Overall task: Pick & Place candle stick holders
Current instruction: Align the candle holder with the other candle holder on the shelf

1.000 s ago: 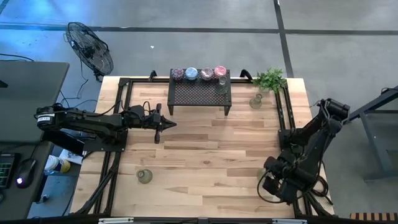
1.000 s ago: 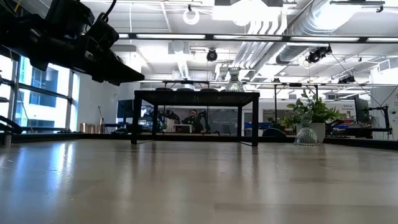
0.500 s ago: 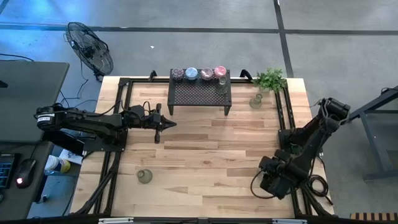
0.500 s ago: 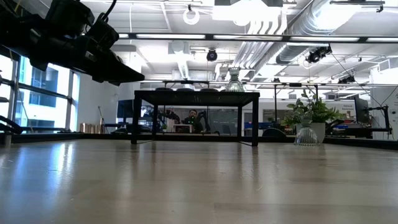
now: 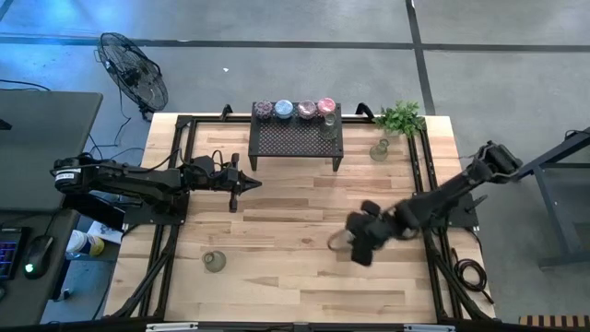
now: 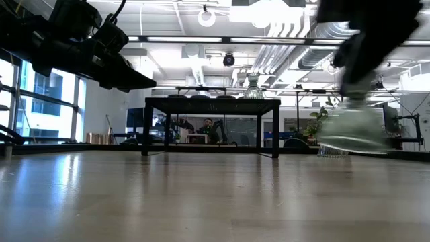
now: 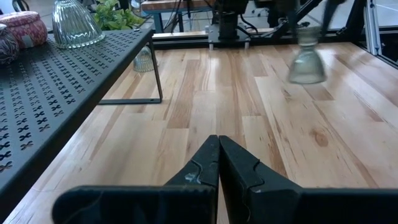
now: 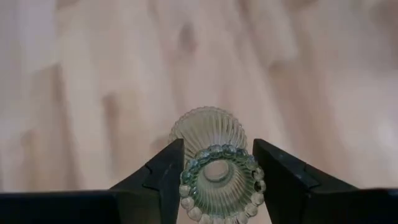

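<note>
My right gripper hangs over the table's middle right, shut on a clear ribbed glass candle stick holder. The holder shows blurred in the low view and in the left wrist view. Several coloured holders and a clear one stand on the black mesh rack. Another clear holder stands by the plant, and an olive one stands on the table near the front left. My left gripper hovers shut at the left, touching nothing. My right gripper pinches the holder's narrow beaded end between its two fingers, one on either side. The fingers slant steeply down from the table's right. The holder hangs below them with its flared ribbed end down, clear of the table.
The rack stands at the table's far middle with a leafy plant to its right. Black frame rails run along the left and right sides. Bare wood lies between the rack and the near edge.
My right gripper has swung quickly from the table's near right corner toward its middle, turning as it went. The clear holder has come with it and now hangs clear of the wood. My left arm has kept still.
</note>
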You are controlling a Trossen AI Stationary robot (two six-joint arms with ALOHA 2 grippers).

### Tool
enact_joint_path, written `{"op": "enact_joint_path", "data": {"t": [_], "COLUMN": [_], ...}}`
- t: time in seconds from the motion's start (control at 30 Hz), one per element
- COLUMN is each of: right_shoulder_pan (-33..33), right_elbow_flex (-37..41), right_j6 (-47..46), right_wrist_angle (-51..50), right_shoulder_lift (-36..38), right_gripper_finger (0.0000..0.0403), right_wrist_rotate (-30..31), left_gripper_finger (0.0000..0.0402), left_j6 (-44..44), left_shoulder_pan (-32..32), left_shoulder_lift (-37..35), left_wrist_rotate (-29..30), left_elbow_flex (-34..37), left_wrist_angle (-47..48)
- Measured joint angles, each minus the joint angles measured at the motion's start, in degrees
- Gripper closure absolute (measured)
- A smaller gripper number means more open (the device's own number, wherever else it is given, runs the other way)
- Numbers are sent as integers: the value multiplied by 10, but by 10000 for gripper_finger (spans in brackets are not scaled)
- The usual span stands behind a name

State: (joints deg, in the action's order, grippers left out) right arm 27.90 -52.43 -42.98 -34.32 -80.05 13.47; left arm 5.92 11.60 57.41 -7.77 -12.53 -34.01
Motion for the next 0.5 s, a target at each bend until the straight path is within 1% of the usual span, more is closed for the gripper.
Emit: {"op": "enact_joint_path", "data": {"t": [0.17,0.3,0.37,0.5], "right_shoulder_pan": [-97,-167,-193,-231], "right_elbow_flex": [0,-8,-36,-119], "right_j6": [138,224,266,352], "right_wrist_angle": [61,109,108,99], "right_shoulder_lift": [-21,-57,-85,-155], "right_gripper_finger": [242,242,242,242], "right_wrist_rotate": [-3,-30,-32,-36], "left_gripper_finger": [401,401,401,401], "left_j6": [-1,-2,-2,-7], "left_shoulder_pan": [0,0,0,0], "left_shoulder_lift": [2,7,14,38], "left_wrist_rotate": [0,0,0,-2], "left_elbow_flex": [0,0,0,-6], "left_wrist_angle": [0,-2,-3,-10]}}
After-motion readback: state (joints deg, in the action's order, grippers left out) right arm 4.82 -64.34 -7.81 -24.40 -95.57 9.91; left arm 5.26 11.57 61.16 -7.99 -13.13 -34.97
